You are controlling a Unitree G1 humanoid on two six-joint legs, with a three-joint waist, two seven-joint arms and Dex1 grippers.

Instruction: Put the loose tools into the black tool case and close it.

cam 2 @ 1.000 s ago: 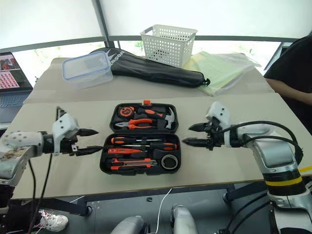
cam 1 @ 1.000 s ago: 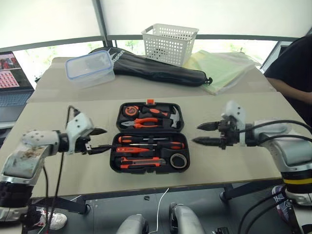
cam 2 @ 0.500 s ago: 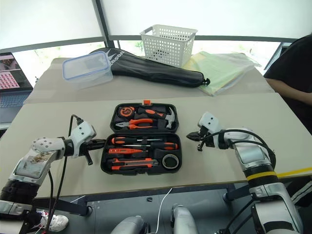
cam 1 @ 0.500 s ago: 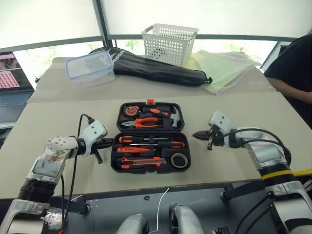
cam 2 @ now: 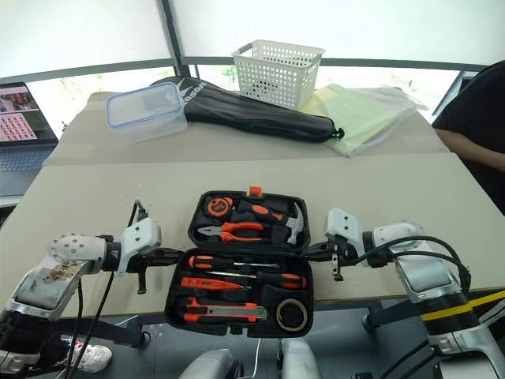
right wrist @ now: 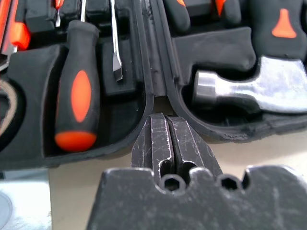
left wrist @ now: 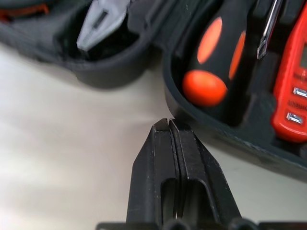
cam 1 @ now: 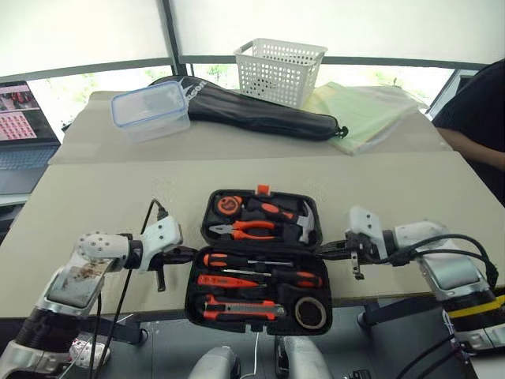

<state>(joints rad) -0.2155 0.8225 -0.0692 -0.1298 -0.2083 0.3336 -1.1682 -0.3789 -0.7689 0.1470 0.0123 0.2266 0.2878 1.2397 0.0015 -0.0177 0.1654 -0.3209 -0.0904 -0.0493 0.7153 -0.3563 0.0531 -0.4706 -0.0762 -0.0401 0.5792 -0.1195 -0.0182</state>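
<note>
A: What has changed since a second ago?

B: Both pincers have dropped to the table and closed in on the black tool case (cam 1: 259, 260) from its two sides. Their fingers stood spread before; now each pair is pressed together, pinching nothing. The case has also shifted, and now lies nearer.

A: Where does the case lie relative to them?

B: Between them, lying open and flat. The left gripper (cam 1: 192, 254) points at its left edge and the right gripper (cam 1: 322, 253) at its right edge, both level with the hinge line. The case's long axis runs from one pincer to the other.

A: Nearest things first?

B: In the near half, a small dark tape roll (cam 1: 311, 312) sits closer to the right pincer, with the orange-black utility knife (cam 1: 241, 308) lying crosswise beside it. Beyond them lie the two screwdrivers (cam 1: 245, 260), shafts along the case's long axis. The far half holds pliers (cam 1: 251, 229), a hammer (cam 1: 293, 217) and a tape measure (cam 1: 229, 206).

A: Do the wrist views add anything?

B: The left wrist view shows the shut fingertips (left wrist: 169, 125) right at the case's rim by a screwdriver's orange butt (left wrist: 204, 87); whether they touch, I cannot tell. The right wrist view shows the tips (right wrist: 163, 117) at the gap where the two halves hinge.

A: And beyond the case?

B: A clear lidded box (cam 1: 150, 110), a long black bag (cam 1: 260, 114) and a white basket (cam 1: 280, 69).
</note>
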